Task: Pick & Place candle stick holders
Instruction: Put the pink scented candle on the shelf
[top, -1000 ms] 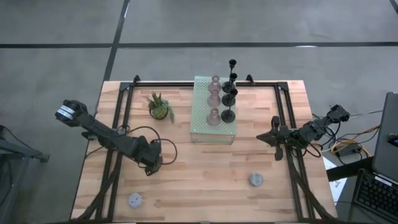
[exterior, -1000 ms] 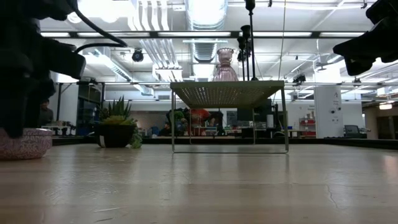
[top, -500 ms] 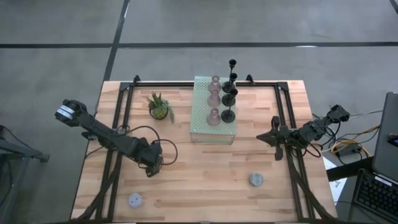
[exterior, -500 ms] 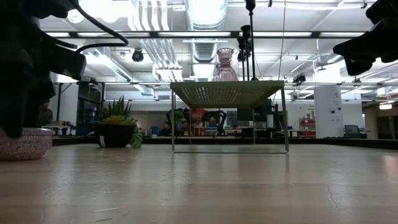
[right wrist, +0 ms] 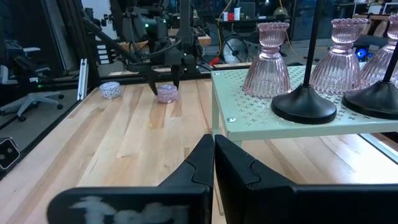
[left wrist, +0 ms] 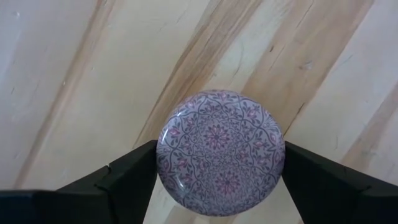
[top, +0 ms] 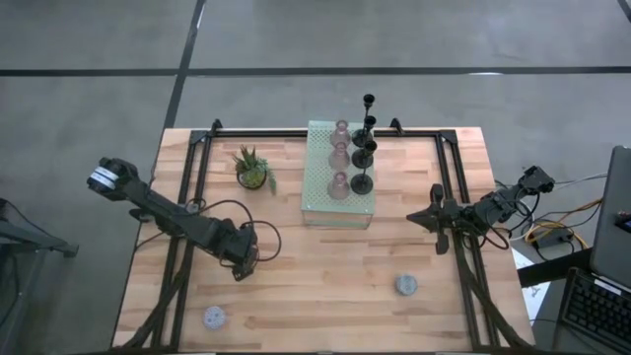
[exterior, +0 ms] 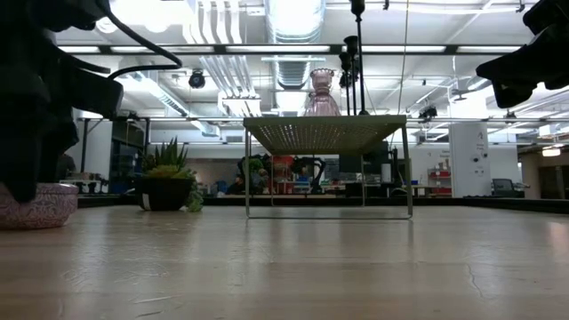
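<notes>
My left gripper (top: 242,262) points down near the table's left front and is shut on a small round lavender patterned holder (left wrist: 221,152), which also shows in the low view (exterior: 36,205). My right gripper (top: 419,219) is shut and empty, held above the table to the right of the pale green perforated block (top: 338,200). Three pink glass holders (top: 339,156) and several black slim-stemmed holders (top: 364,150) stand by their round bases on the block. Two more holders rest on the table, a lavender one at the near left (top: 214,317) and a grey one at the near right (top: 405,285). My left gripper pinches the lavender holder between its two fingers, one on each side of its round rim (left wrist: 159,169). The fingers come from above, pointing down. The holder sits upright with its base on the table (exterior: 36,222).
A small green potted plant (top: 252,171) stands left of the block. Black frame rails (top: 189,187) run along the table's left, right and far sides. Bare wood (top: 325,286) lies between the two arms in front of the block.
</notes>
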{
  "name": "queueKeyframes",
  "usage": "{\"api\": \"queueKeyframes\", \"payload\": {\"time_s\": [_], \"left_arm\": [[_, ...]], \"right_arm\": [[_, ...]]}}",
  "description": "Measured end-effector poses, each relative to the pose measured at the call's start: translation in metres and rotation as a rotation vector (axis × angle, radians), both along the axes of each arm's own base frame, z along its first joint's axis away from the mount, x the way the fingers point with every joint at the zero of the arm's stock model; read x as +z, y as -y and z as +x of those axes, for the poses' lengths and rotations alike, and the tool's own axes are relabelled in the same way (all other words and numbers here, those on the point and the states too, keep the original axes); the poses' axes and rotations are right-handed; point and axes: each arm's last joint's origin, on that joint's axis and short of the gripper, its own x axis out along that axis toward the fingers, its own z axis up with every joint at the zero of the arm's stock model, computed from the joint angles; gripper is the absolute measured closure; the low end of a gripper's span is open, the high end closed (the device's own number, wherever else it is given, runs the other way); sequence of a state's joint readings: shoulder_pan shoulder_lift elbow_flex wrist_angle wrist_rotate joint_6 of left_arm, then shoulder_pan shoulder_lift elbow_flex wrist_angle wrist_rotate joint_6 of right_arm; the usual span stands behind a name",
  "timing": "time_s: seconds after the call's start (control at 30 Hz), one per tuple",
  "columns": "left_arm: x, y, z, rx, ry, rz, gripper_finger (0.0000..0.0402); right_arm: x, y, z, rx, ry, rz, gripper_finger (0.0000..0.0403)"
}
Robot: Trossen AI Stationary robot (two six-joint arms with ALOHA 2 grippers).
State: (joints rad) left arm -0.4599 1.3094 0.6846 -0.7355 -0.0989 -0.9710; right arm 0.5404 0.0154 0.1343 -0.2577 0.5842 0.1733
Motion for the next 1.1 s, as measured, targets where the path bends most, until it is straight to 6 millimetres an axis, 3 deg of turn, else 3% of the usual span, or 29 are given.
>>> {"api": "queueKeyframes", "payload": {"time_s": [0.43,0.6,0.8,1.1], "left_arm": [[0.001,0.0,0.002,-0.005,0.021,0.007,0.0102],[0.012,0.0,0.01,-0.03,0.056,0.003,0.0098],[0.038,-0.009,0.028,-0.052,0.119,0.008,0.0098],[0.095,-0.037,0.058,-0.011,0.276,0.02,0.0097]], "right_arm": [[0.0,0.0,0.0,0.0,0.0,0.0,0.0394],[0.0,0.0,0.0,0.0,0.0,0.001,0.0394],[0.0,0.0,0.0,0.0,0.0,0.0,0.0394],[0.0,0.0,0.0,0.0,0.0,0.001,0.0394]]}}
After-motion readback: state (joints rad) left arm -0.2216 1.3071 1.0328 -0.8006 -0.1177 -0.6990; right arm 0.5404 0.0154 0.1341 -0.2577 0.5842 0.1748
